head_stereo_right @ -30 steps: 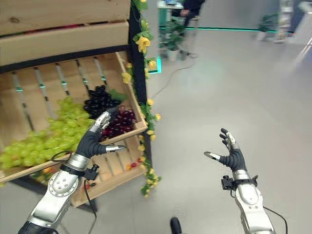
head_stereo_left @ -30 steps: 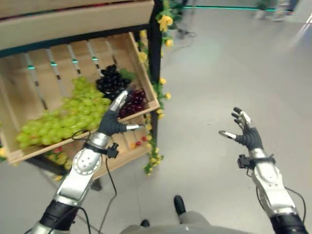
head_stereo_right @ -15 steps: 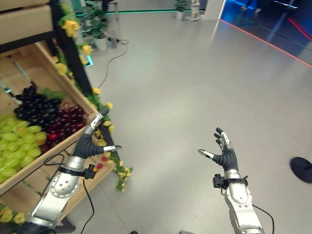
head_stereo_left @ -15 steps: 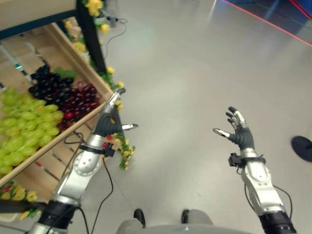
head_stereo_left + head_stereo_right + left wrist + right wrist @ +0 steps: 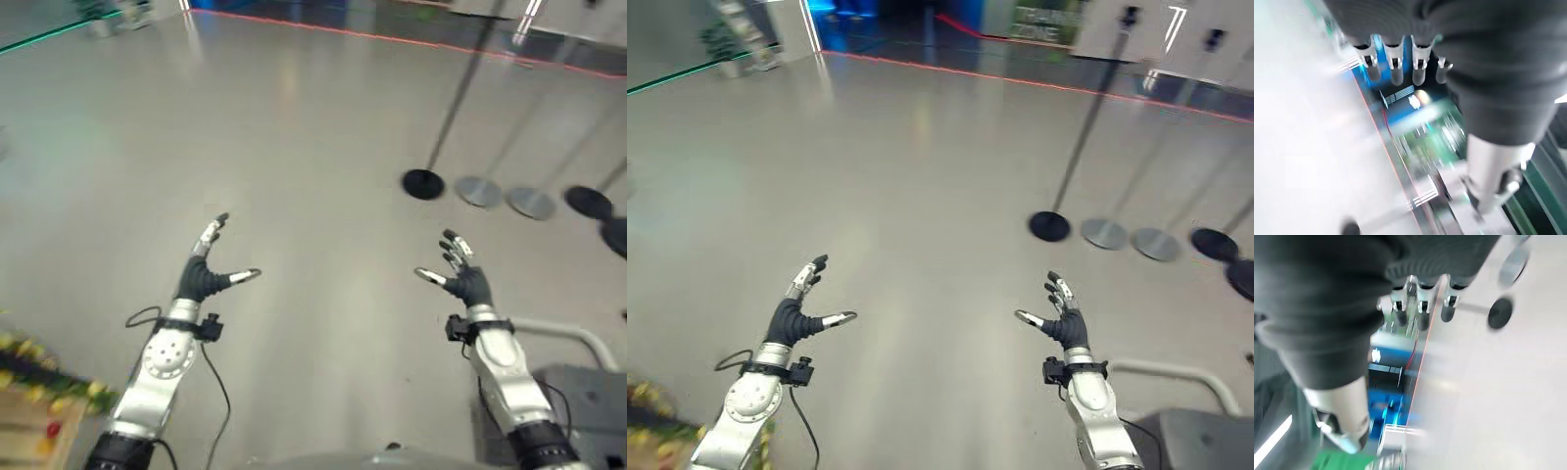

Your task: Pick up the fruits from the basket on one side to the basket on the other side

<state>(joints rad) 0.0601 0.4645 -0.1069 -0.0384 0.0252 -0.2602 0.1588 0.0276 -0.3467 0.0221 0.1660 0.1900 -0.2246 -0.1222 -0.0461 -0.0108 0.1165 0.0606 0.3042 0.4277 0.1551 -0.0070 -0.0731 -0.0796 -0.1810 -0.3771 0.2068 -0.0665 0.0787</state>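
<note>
My left hand (image 5: 201, 279) is held up over bare floor, open, with straight fingers and the thumb spread, holding nothing. My right hand (image 5: 468, 284) is raised the same way on the right, open and empty too. In the left wrist view the fingers (image 5: 1393, 63) point straight out over the floor. The right wrist view shows straight fingers (image 5: 1420, 308) as well. A corner of the wooden fruit crate (image 5: 29, 441), trimmed with yellow flowers (image 5: 39, 377), sits at the lower left, behind and to the left of my left arm.
Barrier posts stand ahead on the right, some on black round bases (image 5: 423, 183) and two on silver bases (image 5: 480, 191). A grey box-like thing (image 5: 588, 392) with a white rail (image 5: 563, 331) lies close by my right arm.
The camera has swung right, so the crate of grapes has slid out to the lower left and barrier posts have come into view. Both hands stay open and raised as before.
</note>
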